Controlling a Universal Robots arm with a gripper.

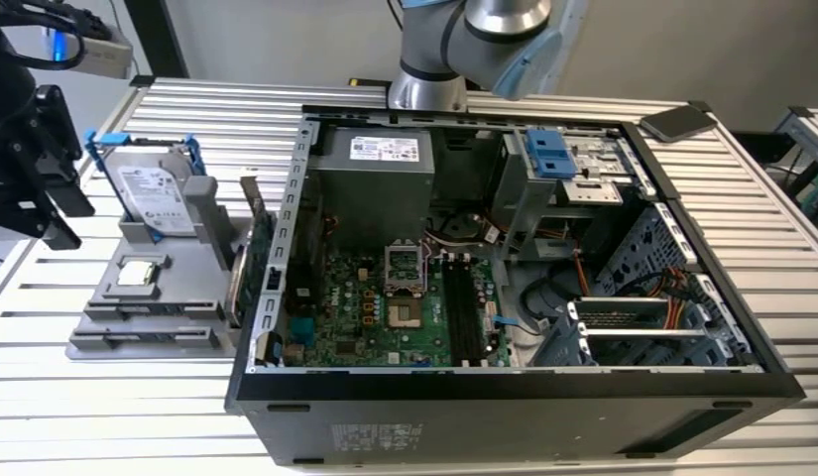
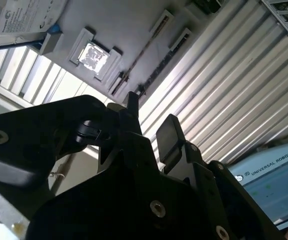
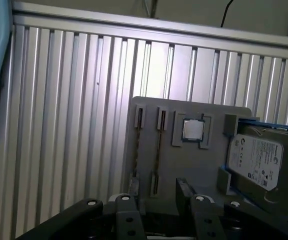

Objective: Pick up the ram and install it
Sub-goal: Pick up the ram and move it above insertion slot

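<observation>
One thin ram stick stands on edge in a slot of the grey tray, lower left of the exterior view, near the processor; the end effector hangs off to its left, jaws spread and empty. I'd judge it light, stiff, fragile, best pinched across its flat faces mid-length. Printed white labels sit on the hard drive and power supply

The ribbed aluminium table is laid out right below the gripper, slats running away from it, and a bright glare is caught on them further out. A plain grey wall can be seen behind the table's far edge, evenly lit.
</observation>
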